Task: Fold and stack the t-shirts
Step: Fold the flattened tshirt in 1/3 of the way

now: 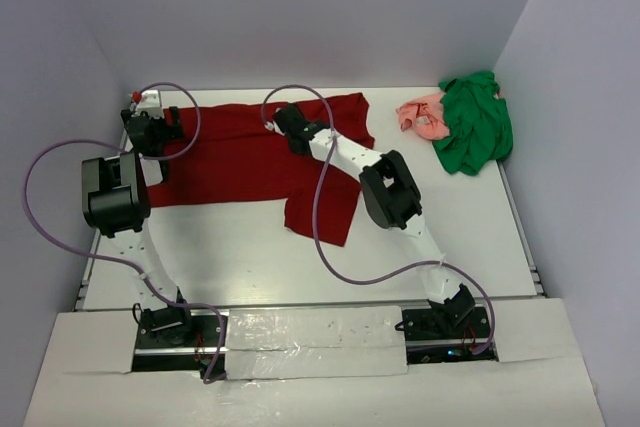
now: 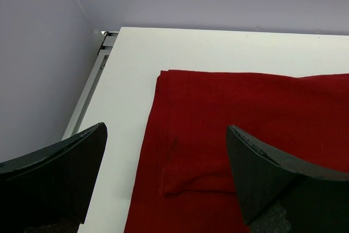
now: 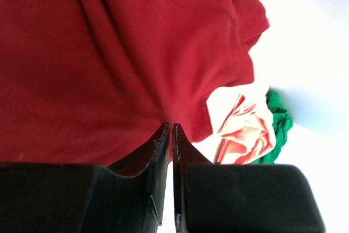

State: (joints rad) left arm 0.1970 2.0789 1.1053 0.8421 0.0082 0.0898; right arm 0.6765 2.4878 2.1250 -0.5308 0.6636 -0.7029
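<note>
The large maroon t-shirt point(image 1: 250, 162) lies spread on the white table, with one part hanging toward the front at the centre. My left gripper point(image 1: 165, 132) is open and empty just above the shirt's left edge point(image 2: 229, 113), one finger over bare table and one over cloth. My right gripper point(image 1: 272, 119) is at the shirt's far edge. In the right wrist view it point(image 3: 172, 125) is shut, with creases of the maroon cloth point(image 3: 109, 53) running into its tips. The green t-shirt point(image 1: 475, 127) and the salmon-pink t-shirt point(image 1: 422, 117) lie crumpled together at the far right.
Purple-grey walls enclose the table on three sides. The table's left rail point(image 2: 90, 88) runs close to my left gripper. The pink shirt point(image 3: 245, 132) and green shirt point(image 3: 278, 118) show past the maroon shirt's edge in the right wrist view. Purple cables loop over both arms.
</note>
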